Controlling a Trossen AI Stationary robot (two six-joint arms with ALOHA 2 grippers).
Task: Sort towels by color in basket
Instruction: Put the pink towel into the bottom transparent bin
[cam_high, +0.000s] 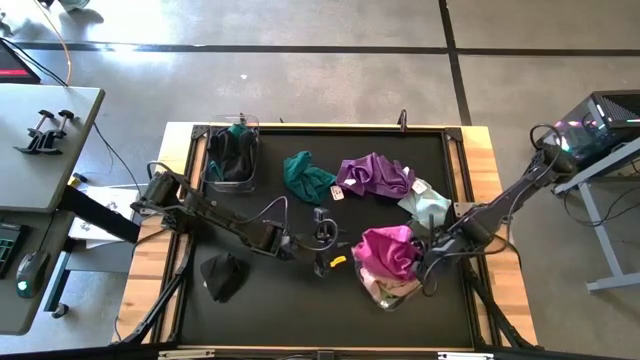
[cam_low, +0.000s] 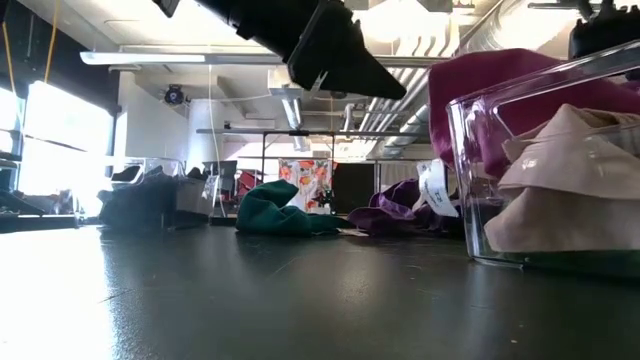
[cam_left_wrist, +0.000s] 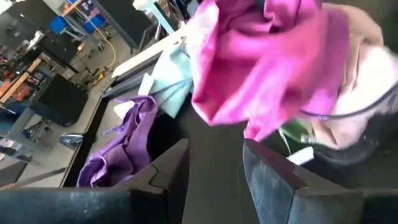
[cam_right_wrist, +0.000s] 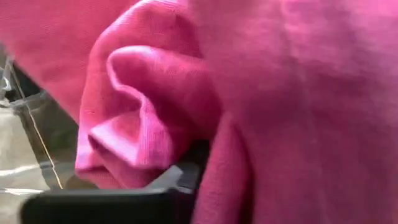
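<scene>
Two jobs left for me — right gripper (cam_high: 428, 252), finger state unclear, drops crumpled magenta towel (cam_high: 388, 250) into clear basket (cam_low: 470, 180); left gripper (cam_left_wrist: 214, 180) gapes, empty.

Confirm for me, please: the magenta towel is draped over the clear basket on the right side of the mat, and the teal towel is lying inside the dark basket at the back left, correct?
Not quite. The magenta towel does drape over the clear basket on the right, but the teal towel lies loose on the mat, apart from the dark basket at the back left. The high view shows it.
</scene>
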